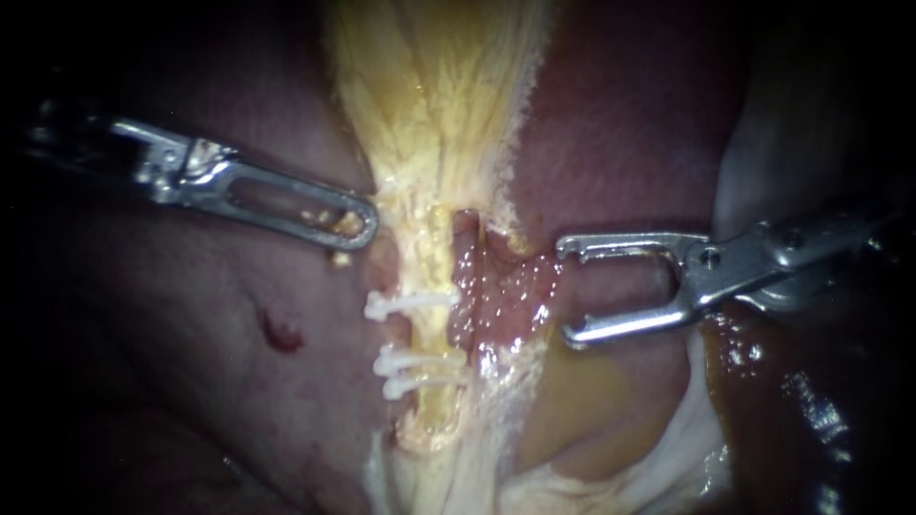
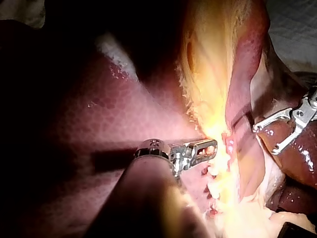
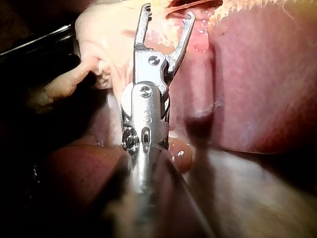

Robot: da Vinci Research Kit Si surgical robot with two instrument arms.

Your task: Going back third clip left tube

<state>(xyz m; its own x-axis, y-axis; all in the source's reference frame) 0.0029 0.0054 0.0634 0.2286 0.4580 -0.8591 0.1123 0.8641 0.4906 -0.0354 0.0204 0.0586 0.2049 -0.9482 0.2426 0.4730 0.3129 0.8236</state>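
Close view of dark red liver with a pale yellow tissue band running down its middle. Inside the band lies the left tube, yellowish, with a glistening red strand just beside it on its right.

Three white clips cross the left tube. The upper clip sits alone. Below it, the middle clip and the lower clip lie close together, almost touching.

The left instrument comes in from the left. Its looped jaws lie together, clamped on the left edge of the pale yellow tissue band just above the upper clip, and a fleck of yellow tissue shows inside the loop. In the left wrist view the left instrument has its tip pressed into the same bright yellow edge.

The right instrument comes in from the right. Its two thin, hooked jaws stand wide apart and grip nothing. Their tips point at the red strand, near it, and lie apart from all three clips. In the right wrist view the right instrument faces pale tissue ahead of it.
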